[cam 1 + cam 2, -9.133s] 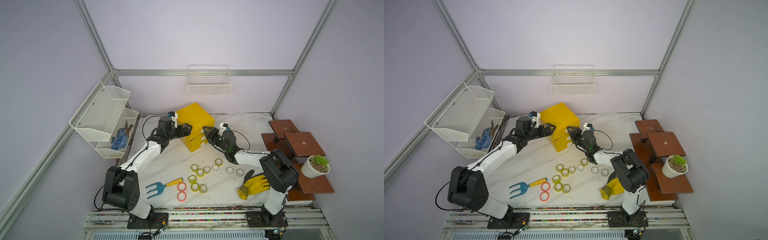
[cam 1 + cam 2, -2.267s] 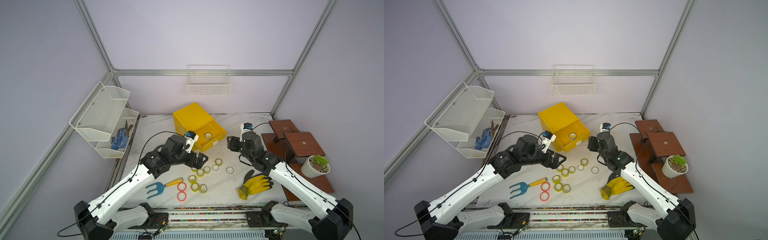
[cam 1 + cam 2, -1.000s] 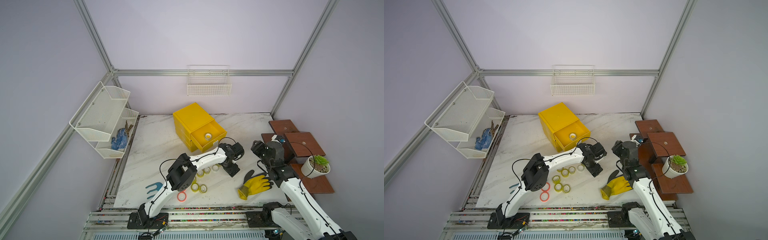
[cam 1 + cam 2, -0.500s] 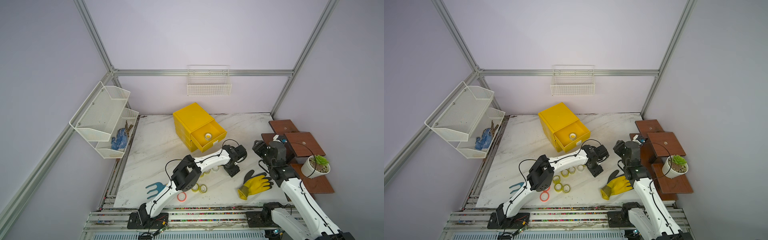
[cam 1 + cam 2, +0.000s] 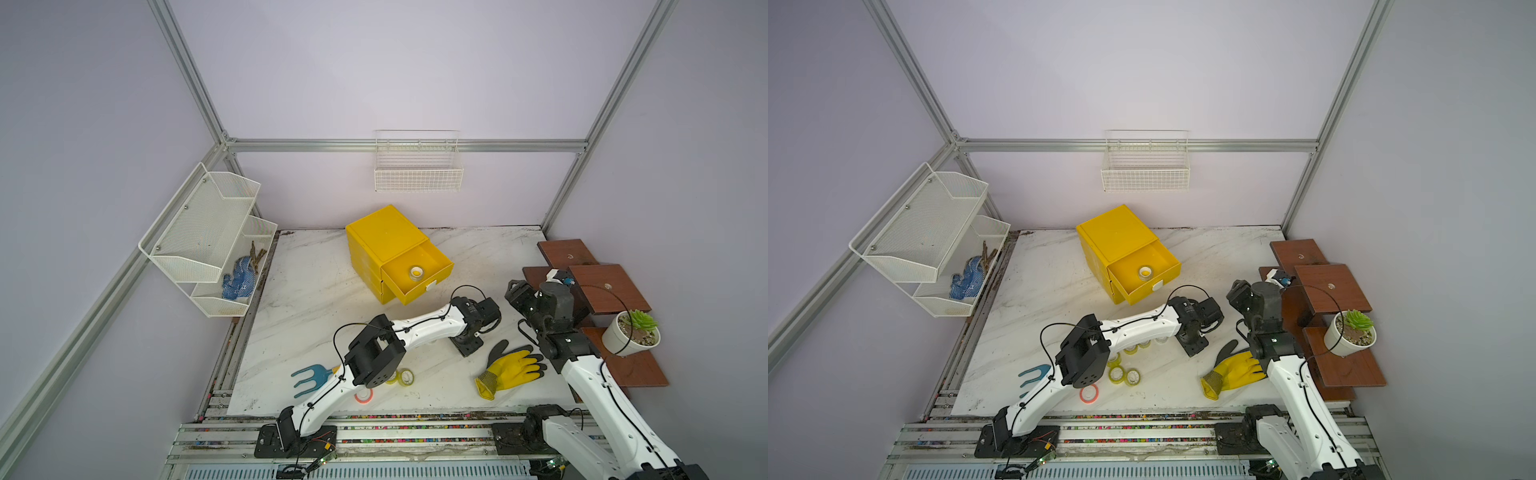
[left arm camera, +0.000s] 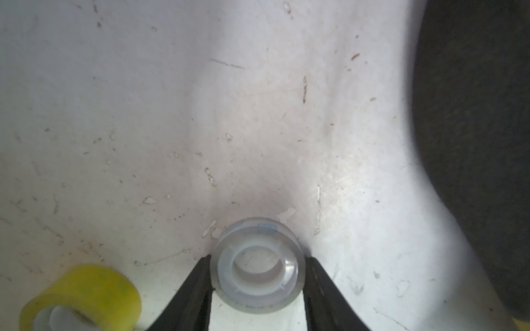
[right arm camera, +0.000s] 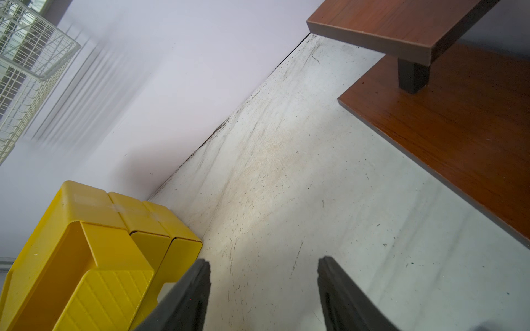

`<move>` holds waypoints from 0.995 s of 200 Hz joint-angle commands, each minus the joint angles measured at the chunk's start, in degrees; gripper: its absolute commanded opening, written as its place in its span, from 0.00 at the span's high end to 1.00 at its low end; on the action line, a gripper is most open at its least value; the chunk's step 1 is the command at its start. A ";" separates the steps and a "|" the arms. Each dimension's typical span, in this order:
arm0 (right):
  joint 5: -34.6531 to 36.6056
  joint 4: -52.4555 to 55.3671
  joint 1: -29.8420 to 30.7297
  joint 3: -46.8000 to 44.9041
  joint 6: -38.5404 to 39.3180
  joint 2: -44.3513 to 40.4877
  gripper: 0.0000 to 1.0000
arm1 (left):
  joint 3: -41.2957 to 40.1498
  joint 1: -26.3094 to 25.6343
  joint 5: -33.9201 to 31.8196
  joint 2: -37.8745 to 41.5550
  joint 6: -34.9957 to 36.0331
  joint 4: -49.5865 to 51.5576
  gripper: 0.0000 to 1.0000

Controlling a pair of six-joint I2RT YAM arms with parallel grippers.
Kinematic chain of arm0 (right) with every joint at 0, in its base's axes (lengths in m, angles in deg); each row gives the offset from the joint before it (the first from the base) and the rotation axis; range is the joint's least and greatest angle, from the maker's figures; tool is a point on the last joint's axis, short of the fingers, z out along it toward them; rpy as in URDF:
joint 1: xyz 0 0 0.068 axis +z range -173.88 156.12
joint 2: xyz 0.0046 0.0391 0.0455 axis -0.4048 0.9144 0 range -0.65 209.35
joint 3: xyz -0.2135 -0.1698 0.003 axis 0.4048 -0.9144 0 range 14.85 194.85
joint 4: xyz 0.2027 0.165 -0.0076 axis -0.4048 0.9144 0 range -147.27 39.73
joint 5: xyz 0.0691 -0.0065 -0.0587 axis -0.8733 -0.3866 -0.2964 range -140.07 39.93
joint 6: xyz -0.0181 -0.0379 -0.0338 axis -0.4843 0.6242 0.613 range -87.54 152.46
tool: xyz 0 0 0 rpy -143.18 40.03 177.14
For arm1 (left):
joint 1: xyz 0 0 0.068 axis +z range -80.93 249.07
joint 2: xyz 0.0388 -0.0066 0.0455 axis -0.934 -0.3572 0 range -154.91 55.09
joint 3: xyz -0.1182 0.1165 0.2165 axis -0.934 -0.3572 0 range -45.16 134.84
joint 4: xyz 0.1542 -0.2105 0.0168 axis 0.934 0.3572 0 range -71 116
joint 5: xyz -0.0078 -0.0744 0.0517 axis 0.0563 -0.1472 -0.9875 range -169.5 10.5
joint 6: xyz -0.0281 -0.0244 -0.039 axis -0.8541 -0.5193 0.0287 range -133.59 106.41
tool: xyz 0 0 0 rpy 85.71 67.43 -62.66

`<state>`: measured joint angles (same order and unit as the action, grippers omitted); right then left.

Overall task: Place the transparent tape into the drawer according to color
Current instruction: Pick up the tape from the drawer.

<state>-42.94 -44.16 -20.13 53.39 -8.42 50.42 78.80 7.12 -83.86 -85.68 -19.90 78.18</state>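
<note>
Clock: laid on the desk (image 5: 309, 286) as the top views show it, 12 at the back wall.
Left claw: the left claw (image 6: 258, 259) pinches the clear roll (image 6: 256, 288), with one black finger (image 6: 198, 286) pressed to each side. A second ago its fingers stood spread over this spot. Two seconds ago it hung over the yellow-green group.
Clear roll: down at the desk, at 5 o'clock from the drawer (image 5: 422, 291). In both top views it is hidden under the left claw (image 5: 466, 345).
Right claw: the right claw (image 7: 263, 266) is spread, with nothing between its fingers. It is raised toward 1 o'clock from the left claw, beside the wooden shelf (image 5: 598, 291), and is farther from the drawer than two seconds ago.
Drawer: the top one of the yellow cabinet (image 5: 382, 235), pulled out toward 5 o'clock. Nine seconds ago both claws were at the cabinet front.
Lone roll: one lone roll (image 5: 416, 272) lies flat inside the drawer; its colour is hard to tell against the yellow.
Other tape: yellow-green rolls (image 5: 1125, 375) and a pink ring (image 5: 1089, 392) lie at 8 o'clock from the left claw, partly under the left arm.
Glove: the yellow glove (image 5: 509, 372) lies at 4 o'clock from the left claw, apart from it and unmoved.
</note>
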 commanded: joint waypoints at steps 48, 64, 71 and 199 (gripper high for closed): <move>-0.58 -1.59 -0.72 -0.14 0.00 0.10 0.35 | 0.36 -0.10 -7.48 1.62 -0.42 1.12 0.56; -0.76 -1.62 -0.74 -0.14 -0.15 0.24 0.35 | 0.88 -0.10 -7.57 2.98 -0.29 1.14 0.56; -0.84 -1.63 -0.67 -0.05 -0.16 0.27 0.35 | 1.23 -0.10 -7.65 3.46 -0.29 1.14 0.56; -1.52 -1.68 -0.94 0.65 -0.63 1.29 0.35 | 0.87 0.61 -9.45 12.00 -0.11 1.82 0.56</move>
<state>-44.07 -44.25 -20.72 53.39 -8.86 51.52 78.80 7.42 -92.15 -78.42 -20.01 79.60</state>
